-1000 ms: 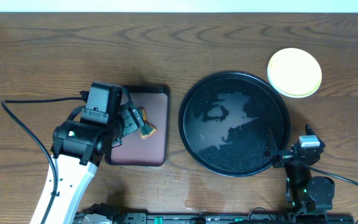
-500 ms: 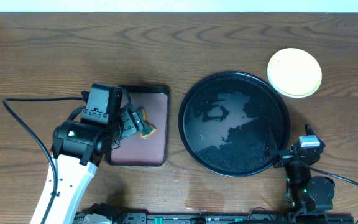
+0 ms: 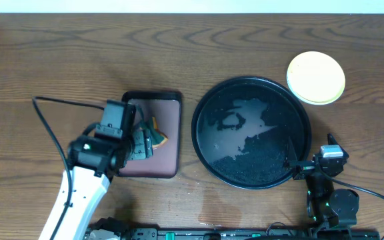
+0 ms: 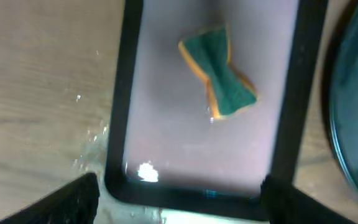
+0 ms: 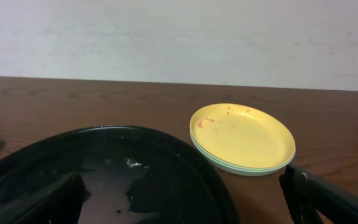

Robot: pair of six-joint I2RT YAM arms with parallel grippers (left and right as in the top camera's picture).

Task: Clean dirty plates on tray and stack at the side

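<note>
Now, plate stack [image 3: 316, 78] beside tray [image 3: 259, 168].

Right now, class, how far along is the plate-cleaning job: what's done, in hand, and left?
Done: the stack of plates, yellow on top, sits beside the black tray, which holds only wet streaks. In hand: nothing; the sponge lies on the maroon tray under the open left pincer. Left: perhaps only the faint reddish specks on the yellow plate.

Dark wood-grain table [image 3: 79, 60], pale off-white wall [image 5: 166, 31] in bkgd at far edge, soft even light
</note>
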